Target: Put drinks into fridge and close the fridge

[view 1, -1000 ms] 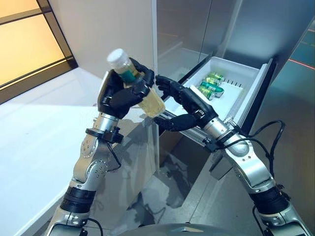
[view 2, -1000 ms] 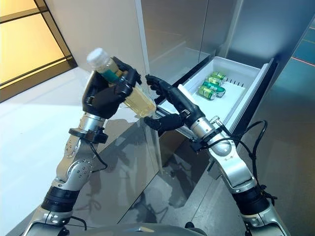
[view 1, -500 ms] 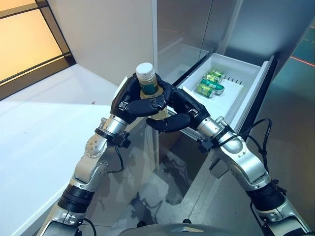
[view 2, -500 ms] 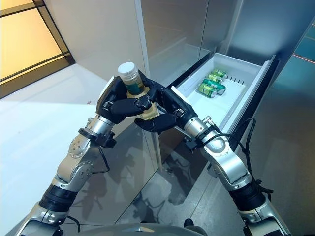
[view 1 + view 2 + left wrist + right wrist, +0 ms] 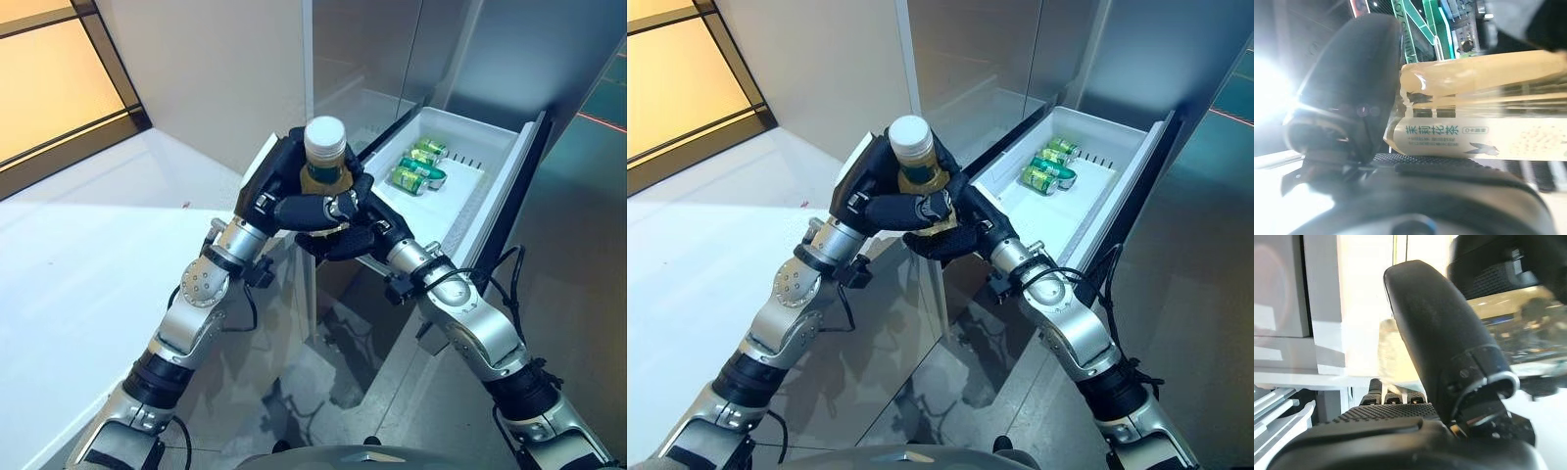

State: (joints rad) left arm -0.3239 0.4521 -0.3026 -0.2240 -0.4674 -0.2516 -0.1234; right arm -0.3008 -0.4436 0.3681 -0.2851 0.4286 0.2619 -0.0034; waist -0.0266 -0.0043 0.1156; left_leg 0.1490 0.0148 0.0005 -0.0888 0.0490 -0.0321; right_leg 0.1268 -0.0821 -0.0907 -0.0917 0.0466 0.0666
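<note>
Bottle (image 5: 325, 162) upright, white cap up, held in the air just outside the near left corner of the open fridge drawer (image 5: 490, 201). Left hand (image 5: 284, 196) wrapped round its body, thumb across the front. Right hand (image 5: 355, 230) open under the lower part, not yet gripping it: reads as a handover, the right arm being nearer the drawer. Pale tea shows past the left thumb in the wrist view. Green cans (image 5: 416, 168) lie near the drawer's far left corner; the near half is bare, room for the bottle. Drawer still pulled out.
</note>
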